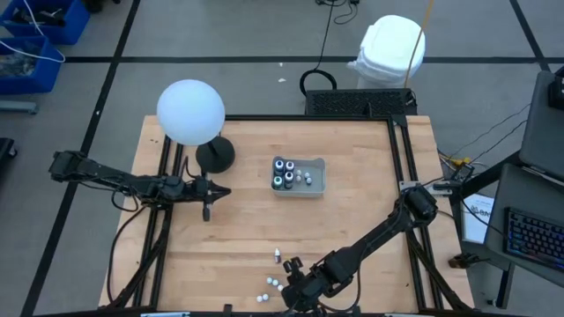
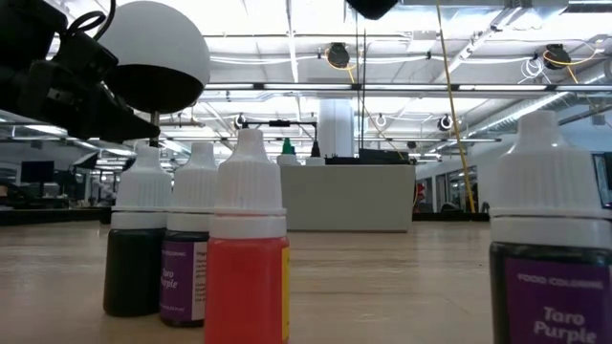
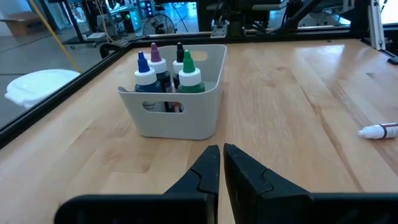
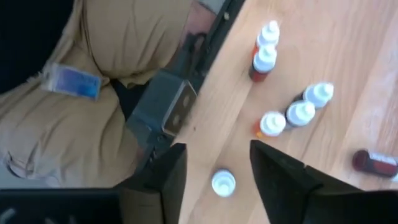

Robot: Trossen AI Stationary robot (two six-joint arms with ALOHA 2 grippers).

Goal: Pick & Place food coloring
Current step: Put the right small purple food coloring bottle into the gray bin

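Note:
Several tiny white-capped food coloring vials [image 4: 300,112] stand near the table's near edge, and one [image 4: 373,162] lies on its side. In the low view they loom close, among them an orange one [image 2: 247,277] and a purple one [image 2: 550,287]. Bigger bottles with coloured tops [image 3: 186,74] stand in the grey tray [image 1: 319,180] at mid-table. My right gripper [image 4: 217,148] hangs open over the near edge [image 1: 293,291], slanting down. One upright vial [image 4: 223,182] stands between its fingers, clear of both. My left gripper [image 3: 221,155] is shut, level, left of the tray [image 1: 207,195].
A lamp with a white globe [image 1: 190,112] and a dark round base [image 1: 215,156] stands at the far left of the table. A black frame rail [image 1: 404,158] runs along the table's right side. In the right wrist view, tan cloth [image 4: 74,130] lies beyond the table's near edge.

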